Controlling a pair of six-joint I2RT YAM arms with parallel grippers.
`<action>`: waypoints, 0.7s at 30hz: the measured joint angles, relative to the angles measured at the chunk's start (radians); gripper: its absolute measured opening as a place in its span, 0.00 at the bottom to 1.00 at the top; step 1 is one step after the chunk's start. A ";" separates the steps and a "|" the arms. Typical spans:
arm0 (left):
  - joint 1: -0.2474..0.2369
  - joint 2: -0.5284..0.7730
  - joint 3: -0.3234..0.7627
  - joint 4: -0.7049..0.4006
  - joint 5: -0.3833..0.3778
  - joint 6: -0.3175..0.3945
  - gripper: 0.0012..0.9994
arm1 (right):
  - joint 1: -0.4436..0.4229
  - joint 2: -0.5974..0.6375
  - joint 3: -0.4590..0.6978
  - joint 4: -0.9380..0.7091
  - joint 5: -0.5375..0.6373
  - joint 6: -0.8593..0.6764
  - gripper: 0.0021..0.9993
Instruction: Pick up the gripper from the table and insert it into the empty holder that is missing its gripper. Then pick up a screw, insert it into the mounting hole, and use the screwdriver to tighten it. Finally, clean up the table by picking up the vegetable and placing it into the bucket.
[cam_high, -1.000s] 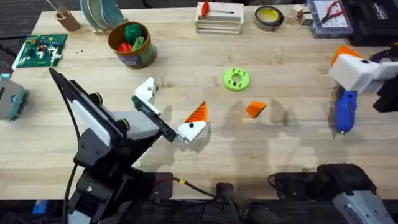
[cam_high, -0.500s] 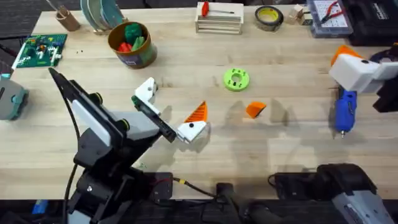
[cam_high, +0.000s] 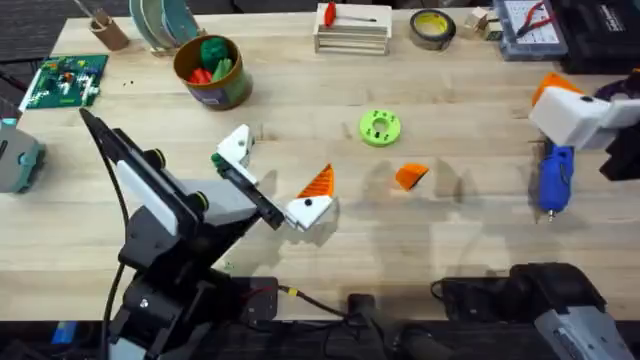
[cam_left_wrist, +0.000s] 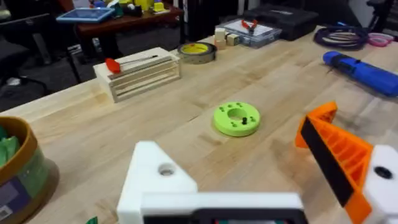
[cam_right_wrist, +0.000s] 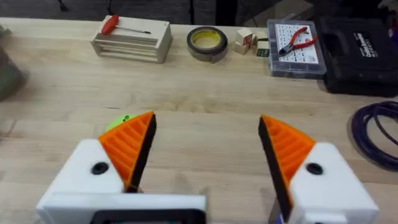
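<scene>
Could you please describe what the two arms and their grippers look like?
Both arms are black and grey. The left gripper has white angular finger blocks with screw holes, one carrying an orange ribbed tip, the other bare. The right gripper has white blocks, each with an orange ribbed tip edged in black. A black cable runs along the bases.

No lettering can be made out with any certainty. The black case (cam_right_wrist: 362, 53) at the table's far right corner carries a short line of white print on its lid, too small to read. The can (cam_high: 210, 72) has a green and yellow label (cam_left_wrist: 13, 193), and in the left wrist view a bluish patch on it shows no legible words. The clear parts box (cam_right_wrist: 295, 46) has a white sheet with rows of small marks, unreadable.
</scene>
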 joint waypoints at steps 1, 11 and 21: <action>0.000 0.000 0.000 0.000 0.009 0.000 0.99 | 0.000 0.000 0.000 0.000 0.000 0.000 0.99; 0.000 0.000 0.000 -0.001 0.271 0.000 0.99 | 0.000 0.000 0.000 0.000 0.000 0.000 0.99; 0.000 0.000 0.000 -0.020 0.547 0.000 0.99 | 0.000 0.000 0.000 0.000 0.000 0.000 0.99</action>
